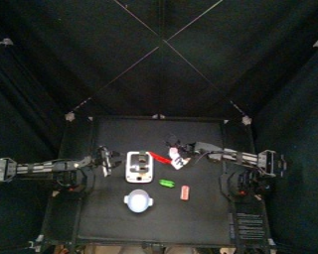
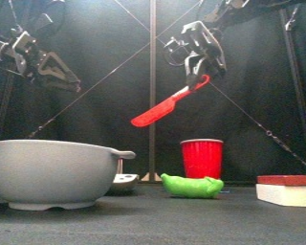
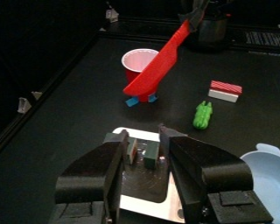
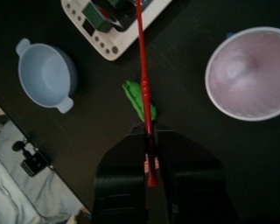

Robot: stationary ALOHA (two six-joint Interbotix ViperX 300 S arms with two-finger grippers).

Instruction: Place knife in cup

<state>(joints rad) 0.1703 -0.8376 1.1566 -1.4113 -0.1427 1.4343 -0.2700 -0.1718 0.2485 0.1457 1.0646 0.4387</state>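
My right gripper (image 2: 194, 50) (image 4: 146, 144) is shut on the handle of the red knife (image 2: 168, 103) (image 4: 143, 74) (image 3: 161, 59). The knife hangs tilted in the air with its blade end lowest. In the front view the cup (image 2: 202, 158) stands on the table below the knife and a little to the right. The right wrist view shows the cup (image 4: 250, 72) as a pale pink ring, and the blade runs beside it, not over it. My left gripper (image 3: 143, 140) (image 2: 41, 62) is open to the left of the white board (image 3: 145, 199) (image 1: 139, 166).
A green piece (image 2: 191, 186) (image 4: 136, 98) lies on the table under the knife. A red-and-white block (image 2: 286, 188) (image 3: 226, 91) sits to the right. The pale blue dish (image 2: 54, 172) (image 1: 139, 202) stands at the front. Small pieces lie on the board.
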